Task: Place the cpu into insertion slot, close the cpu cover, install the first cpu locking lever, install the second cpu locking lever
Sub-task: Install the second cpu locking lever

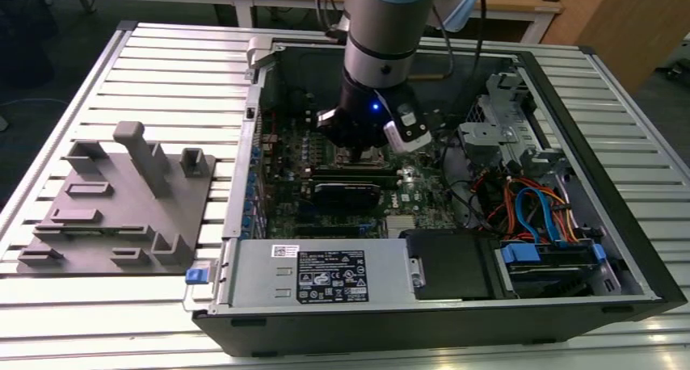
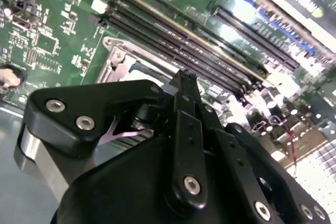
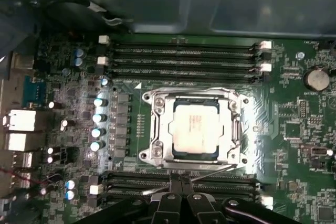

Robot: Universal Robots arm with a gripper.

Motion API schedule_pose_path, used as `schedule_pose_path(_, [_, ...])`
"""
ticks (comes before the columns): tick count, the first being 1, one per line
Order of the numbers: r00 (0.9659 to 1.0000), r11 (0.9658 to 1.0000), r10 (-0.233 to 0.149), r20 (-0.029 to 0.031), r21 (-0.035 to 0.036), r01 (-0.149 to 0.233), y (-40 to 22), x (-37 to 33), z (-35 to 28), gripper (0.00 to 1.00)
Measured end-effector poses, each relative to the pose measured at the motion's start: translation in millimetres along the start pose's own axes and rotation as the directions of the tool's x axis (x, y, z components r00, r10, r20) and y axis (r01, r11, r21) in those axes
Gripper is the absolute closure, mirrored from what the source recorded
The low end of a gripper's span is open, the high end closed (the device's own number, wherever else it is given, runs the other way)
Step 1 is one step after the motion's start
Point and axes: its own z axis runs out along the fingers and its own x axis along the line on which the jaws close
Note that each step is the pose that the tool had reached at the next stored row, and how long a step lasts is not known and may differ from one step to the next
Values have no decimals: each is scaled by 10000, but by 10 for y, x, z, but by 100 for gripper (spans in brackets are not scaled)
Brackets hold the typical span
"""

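Note:
The cpu [image 3: 195, 127], a silver-grey square, sits in the insertion slot [image 3: 149, 98] on the green motherboard. The cpu cover [image 3: 157, 129], a silver frame with a cut-out centre, lies flat around it. A thin wire locking lever [image 3: 215, 170] runs at a slant along the socket edge nearest my fingertips. My gripper [image 3: 178, 181] is shut, and its tips meet right at that lever. In the second wrist view the gripper [image 2: 184, 77] hangs just above a corner of the socket [image 2: 123, 64]. In the exterior view the gripper [image 1: 361, 153] reaches down into the open computer case.
Long black memory slots [image 3: 184, 56] flank the socket on two sides. The case walls [image 1: 431, 305], a power supply [image 1: 323, 273], a drive bay with blue and orange cables [image 1: 539, 216] and a graphics card [image 1: 345, 194] crowd the board. A grey fixture plate [image 1: 108, 208] lies at the exterior view's left.

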Motion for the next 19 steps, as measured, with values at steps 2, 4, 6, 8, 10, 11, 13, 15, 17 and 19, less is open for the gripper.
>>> schedule_pose_path(2, [10000,10000,1,-7,-14,-1,-8,10,1,90])
schedule_pose_path(4, [10000,10000,0,-13,-41,0,-9,31,5,90])
schedule_pose_path(6, [10000,10000,-1,-15,-87,1,-15,58,10,90])
schedule_pose_path(8, [10000,9999,-3,-14,-145,3,-26,87,15,90])
schedule_pose_path(10, [10000,9998,-5,-15,-196,4,-38,112,19,90])
schedule_pose_path(11, [10000,9998,-5,-17,-216,5,-44,123,22,90])
schedule_pose_path(13, [10000,9997,-6,-18,-247,5,-56,141,28,90])
schedule_pose_path(15, [10000,9996,-8,-19,-289,7,-70,155,36,90])
schedule_pose_path(17, [10000,9994,-10,-20,-341,9,-90,167,42,90])
schedule_pose_path(19, [10000,9992,-9,-21,-387,9,-111,176,51,90])
